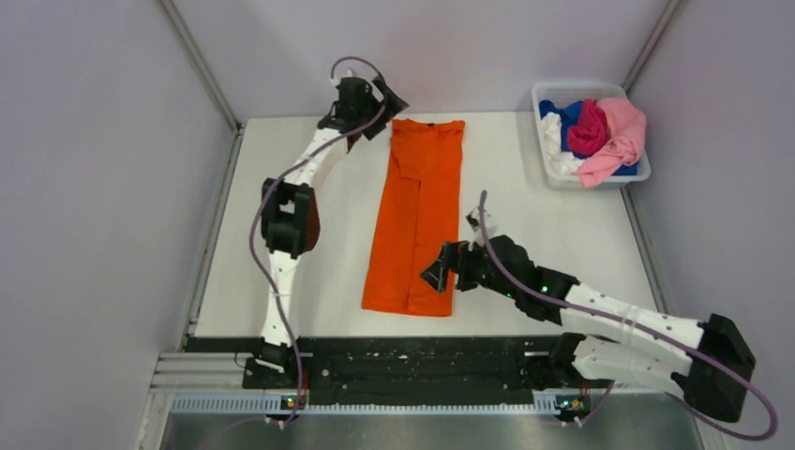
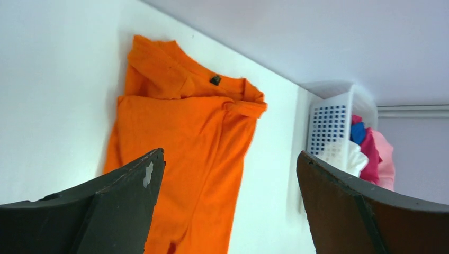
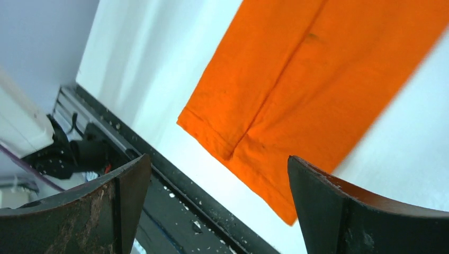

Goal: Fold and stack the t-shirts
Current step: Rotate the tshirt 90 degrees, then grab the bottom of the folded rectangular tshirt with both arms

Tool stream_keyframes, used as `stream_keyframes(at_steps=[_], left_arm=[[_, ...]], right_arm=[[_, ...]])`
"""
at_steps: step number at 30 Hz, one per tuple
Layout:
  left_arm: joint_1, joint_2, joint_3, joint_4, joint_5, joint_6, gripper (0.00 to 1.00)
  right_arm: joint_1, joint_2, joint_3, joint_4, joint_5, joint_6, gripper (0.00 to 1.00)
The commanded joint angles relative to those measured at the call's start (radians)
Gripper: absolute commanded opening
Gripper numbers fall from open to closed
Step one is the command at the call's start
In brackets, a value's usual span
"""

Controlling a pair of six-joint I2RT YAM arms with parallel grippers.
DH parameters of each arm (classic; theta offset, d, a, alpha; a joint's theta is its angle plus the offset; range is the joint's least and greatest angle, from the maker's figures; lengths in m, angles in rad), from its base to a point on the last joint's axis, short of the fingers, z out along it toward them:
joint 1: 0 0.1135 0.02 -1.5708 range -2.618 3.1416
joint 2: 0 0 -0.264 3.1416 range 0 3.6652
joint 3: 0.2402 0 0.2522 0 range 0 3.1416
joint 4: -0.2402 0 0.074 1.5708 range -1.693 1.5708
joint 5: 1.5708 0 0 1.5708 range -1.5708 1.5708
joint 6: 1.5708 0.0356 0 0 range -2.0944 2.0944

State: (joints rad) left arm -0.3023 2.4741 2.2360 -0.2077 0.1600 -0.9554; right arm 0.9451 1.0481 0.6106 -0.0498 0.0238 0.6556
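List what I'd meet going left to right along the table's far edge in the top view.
left claw → orange shirt → bin

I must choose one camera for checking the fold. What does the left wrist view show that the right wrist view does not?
Left wrist only: the collar of the orange shirt, and the bin of other shirts. Right wrist only: the hem and the black rail. Both: that shirt on the white table, past open jaws.
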Motion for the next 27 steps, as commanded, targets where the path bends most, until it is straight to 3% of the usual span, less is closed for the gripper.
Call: stream_keyframes(at_steps=[1,6,10,13,20,23,27], left_arm=[[0.0,-0.452,-0.171,-0.071,-0.08,0.216,0.99],[-0.019,-0.909,-0.702,-0.125,-0.175,0.29,0.99],[-0.042,-1.215,-1.188,-0.061,-0.186,0.242,0.99],[-0.069,-1.377,-1.425,0.003,-0.114,0.218,0.99],[-0.115,-1.515,-1.607,-0.169,0.044,0.205,0.99],[-0.143,-1.547,-1.724,-0.143,0.102,0.17,0.97],[-0.17,-1.541,-1.844,-0.111,0.169,0.127,0.88]], right_arm=[[0.0,-0.201,-0.117,-0.101,0.199,0.176,0.99],[-0.006,-0.258,-0.127,-0.137,0.136,0.183,0.99],[-0.007,-0.161,-0.118,-0.157,0.082,0.231,0.9],[-0.007,-0.066,-0.113,-0.131,0.034,0.246,0.84],[-0.004,0.098,-0.118,-0.067,-0.014,0.266,0.67],[-0.003,0.121,-0.134,-0.043,-0.019,0.278,0.63],[0.001,0.143,-0.146,-0.034,-0.019,0.289,0.57]])
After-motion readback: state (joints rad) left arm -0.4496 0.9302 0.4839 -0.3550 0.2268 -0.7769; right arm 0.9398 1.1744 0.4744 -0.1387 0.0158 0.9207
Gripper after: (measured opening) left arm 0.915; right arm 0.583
